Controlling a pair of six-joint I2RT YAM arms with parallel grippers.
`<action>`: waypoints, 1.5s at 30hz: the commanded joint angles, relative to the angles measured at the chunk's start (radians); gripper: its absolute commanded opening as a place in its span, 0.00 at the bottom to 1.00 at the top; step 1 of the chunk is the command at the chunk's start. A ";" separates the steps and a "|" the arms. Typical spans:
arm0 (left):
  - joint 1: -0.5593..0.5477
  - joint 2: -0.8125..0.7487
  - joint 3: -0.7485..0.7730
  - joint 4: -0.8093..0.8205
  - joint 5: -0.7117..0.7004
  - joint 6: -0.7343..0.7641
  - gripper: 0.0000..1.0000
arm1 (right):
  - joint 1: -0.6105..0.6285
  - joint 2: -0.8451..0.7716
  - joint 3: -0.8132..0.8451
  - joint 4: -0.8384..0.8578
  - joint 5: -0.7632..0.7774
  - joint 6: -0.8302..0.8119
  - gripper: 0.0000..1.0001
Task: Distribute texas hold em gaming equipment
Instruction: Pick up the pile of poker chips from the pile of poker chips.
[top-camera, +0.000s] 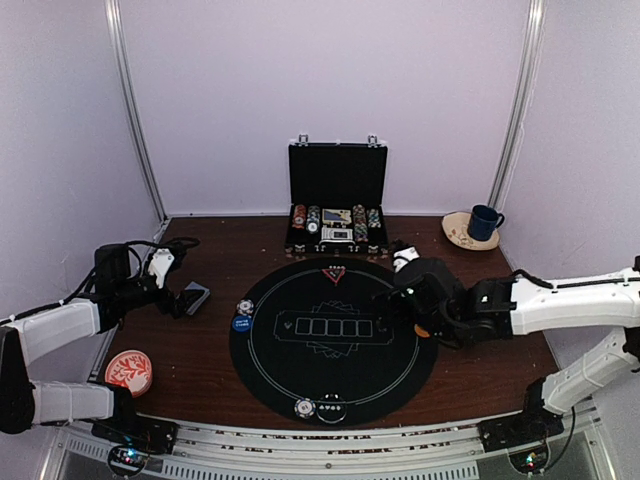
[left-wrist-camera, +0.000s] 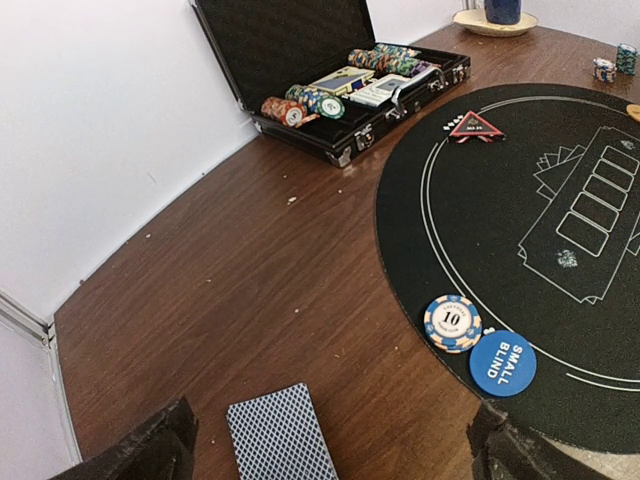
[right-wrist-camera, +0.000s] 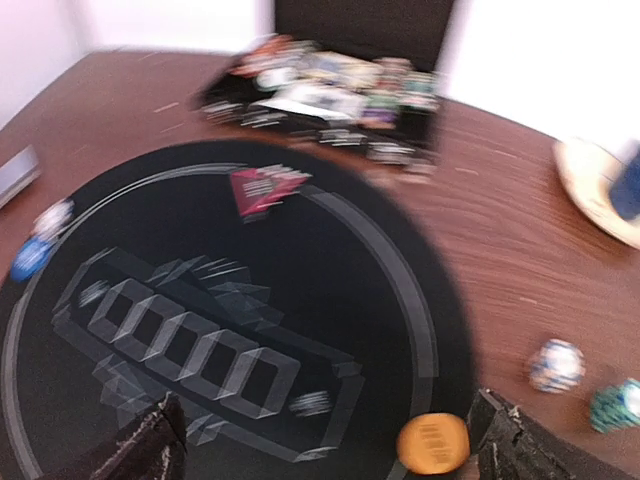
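Left fingers (left-wrist-camera: 150, 445) gape near cards (left-wrist-camera: 280, 437) on bare wood (left-wrist-camera: 250, 280), right fingers (right-wrist-camera: 140, 450) likewise near the orange disc (right-wrist-camera: 432, 443) at the mat's (right-wrist-camera: 420, 300) edge.

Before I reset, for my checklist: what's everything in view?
mat: one, black, centre
briefcase: one, black, open, behind mat
mug: one, blue, on saucer, far right
dish: one, red-and-white, near left
card deck: one, grey-blue, left of mat
triangle marker: one, red, mat's far edge
blue button, dark button, orange button: one each, mat's left, near, right edges
striped chips: four, white or teal; beside blue and dark buttons, two right of mat
left gripper: open, by card deck
right gripper: open, over mat
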 joint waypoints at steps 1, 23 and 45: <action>-0.002 -0.002 -0.002 0.041 0.000 0.004 0.98 | -0.171 -0.114 -0.071 -0.111 0.116 0.113 1.00; -0.002 0.019 -0.001 0.043 0.013 0.009 0.98 | -0.581 0.140 -0.118 0.062 -0.002 0.154 0.91; -0.002 0.014 -0.002 0.042 0.012 0.008 0.98 | -0.631 0.231 -0.167 0.195 -0.049 0.174 0.77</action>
